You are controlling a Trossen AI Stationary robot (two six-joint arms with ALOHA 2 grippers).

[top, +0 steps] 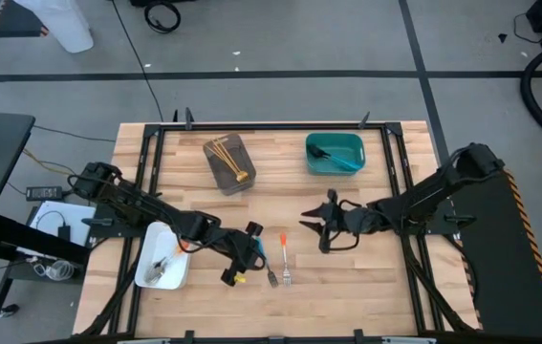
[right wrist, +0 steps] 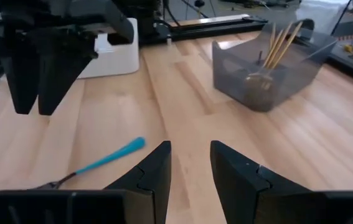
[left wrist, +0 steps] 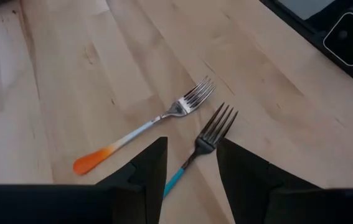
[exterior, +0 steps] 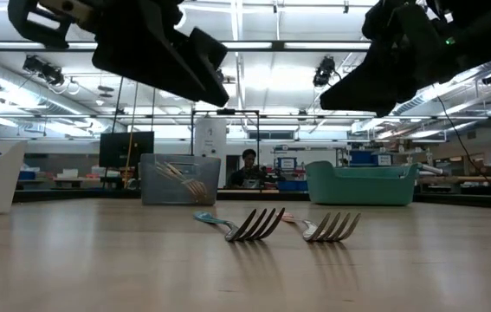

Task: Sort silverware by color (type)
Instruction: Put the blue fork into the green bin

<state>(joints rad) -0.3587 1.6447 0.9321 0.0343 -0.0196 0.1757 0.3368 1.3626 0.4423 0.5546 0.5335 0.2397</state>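
Observation:
Two forks lie flat on the table near its front middle: an orange-handled fork (top: 284, 256) (left wrist: 144, 129) and a blue-handled fork (top: 270, 271) (left wrist: 202, 148). My left gripper (top: 249, 241) (left wrist: 192, 171) hovers open above the blue-handled fork, its fingers on either side of the handle without touching it. My right gripper (top: 320, 227) (right wrist: 188, 165) is open and empty, hovering right of the forks. In the low view both grippers (exterior: 158, 52) (exterior: 401, 52) hang well above the two forks' tines (exterior: 258, 224) (exterior: 332, 227).
A grey tray (top: 229, 164) at the far middle holds gold forks. A teal tray (top: 335, 153) at far right holds blue-handled ones. A white tray (top: 163, 256) at near left holds orange-handled silverware. Bare wood lies between the trays. A person sits far behind the table (exterior: 247, 166).

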